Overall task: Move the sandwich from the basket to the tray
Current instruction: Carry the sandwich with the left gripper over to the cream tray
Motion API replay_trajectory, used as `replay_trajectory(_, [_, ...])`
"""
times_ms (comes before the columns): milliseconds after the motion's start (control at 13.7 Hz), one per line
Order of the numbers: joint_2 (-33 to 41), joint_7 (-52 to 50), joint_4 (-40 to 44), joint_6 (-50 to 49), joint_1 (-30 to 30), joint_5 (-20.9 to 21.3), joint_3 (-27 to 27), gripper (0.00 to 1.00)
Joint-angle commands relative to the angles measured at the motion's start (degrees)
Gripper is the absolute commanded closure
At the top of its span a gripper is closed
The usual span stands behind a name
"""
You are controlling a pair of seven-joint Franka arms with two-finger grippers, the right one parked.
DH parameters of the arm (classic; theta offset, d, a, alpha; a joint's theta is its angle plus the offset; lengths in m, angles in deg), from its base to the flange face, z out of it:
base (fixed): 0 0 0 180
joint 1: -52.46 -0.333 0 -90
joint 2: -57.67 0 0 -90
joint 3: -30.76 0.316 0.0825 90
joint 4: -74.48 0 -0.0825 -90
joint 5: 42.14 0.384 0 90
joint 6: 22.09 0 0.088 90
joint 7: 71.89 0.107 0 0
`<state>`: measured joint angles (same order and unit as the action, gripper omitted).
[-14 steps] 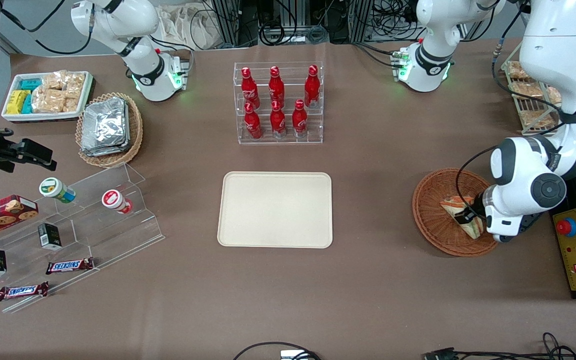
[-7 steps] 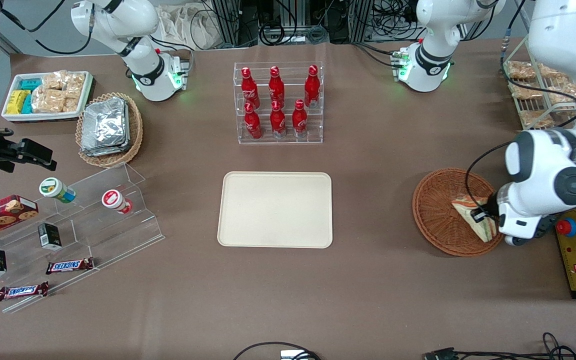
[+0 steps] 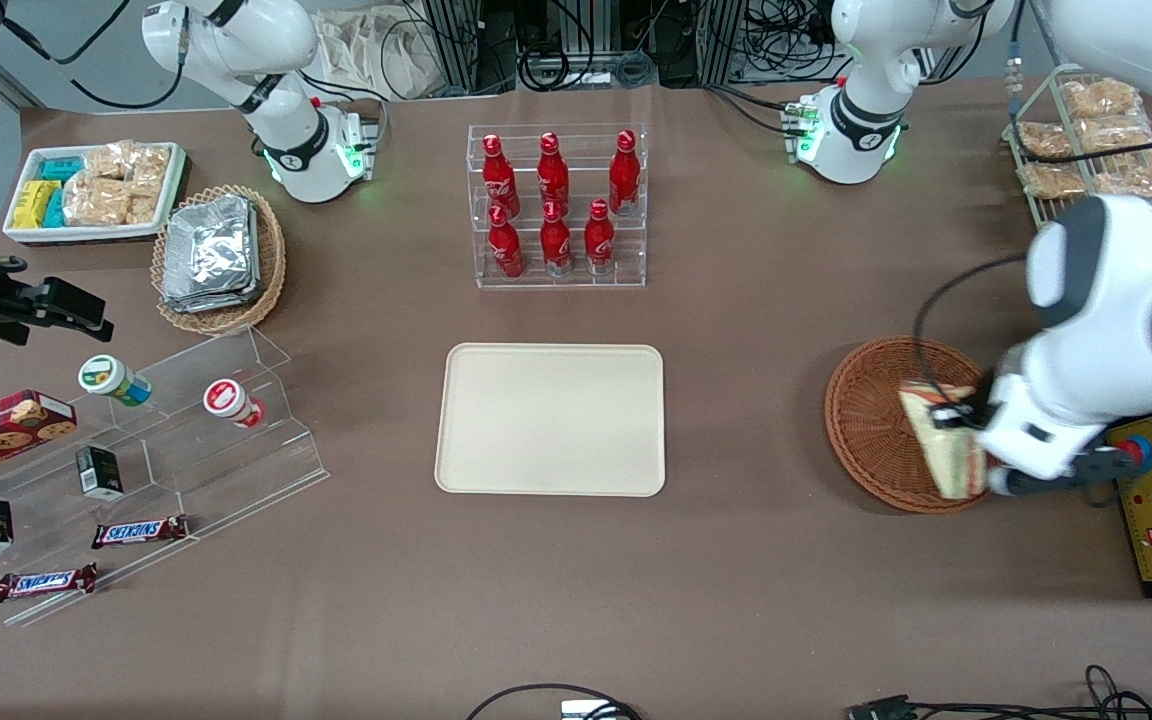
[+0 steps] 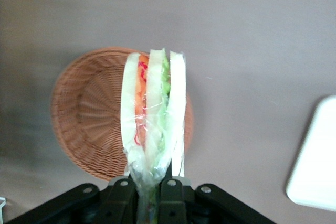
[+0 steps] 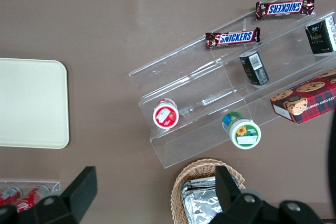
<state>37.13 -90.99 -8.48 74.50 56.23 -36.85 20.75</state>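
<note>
Above the table (image 3: 736, 560), jaws (image 4: 148, 190) hold the sandwich (image 4: 153, 114) over the basket (image 4: 86, 124).

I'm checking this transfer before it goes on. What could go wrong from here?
The end effector, above the basket, pinches the sandwich only at one narrow wrapped end, so it might slip or swing out during the carry. The tray lies at the middle of the table, only a short carry for so small a hold.

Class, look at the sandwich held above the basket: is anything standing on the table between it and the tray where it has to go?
Nothing visible does. The gripper holds the sandwich above the basket, and only bare brown table lies between the basket and the tray. The bottle rack stands farther from the front camera, off that path.
</note>
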Motion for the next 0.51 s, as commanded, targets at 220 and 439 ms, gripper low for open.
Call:
replay_trajectory(220, [-7.91, -4.96, 4.11, -0.53, 16.24, -4.05, 0.34, 1.00])
replay_trajectory(439, [-14.95, -8.23, 6.40, 7.00, 22.31, -4.32, 0.34, 1.00])
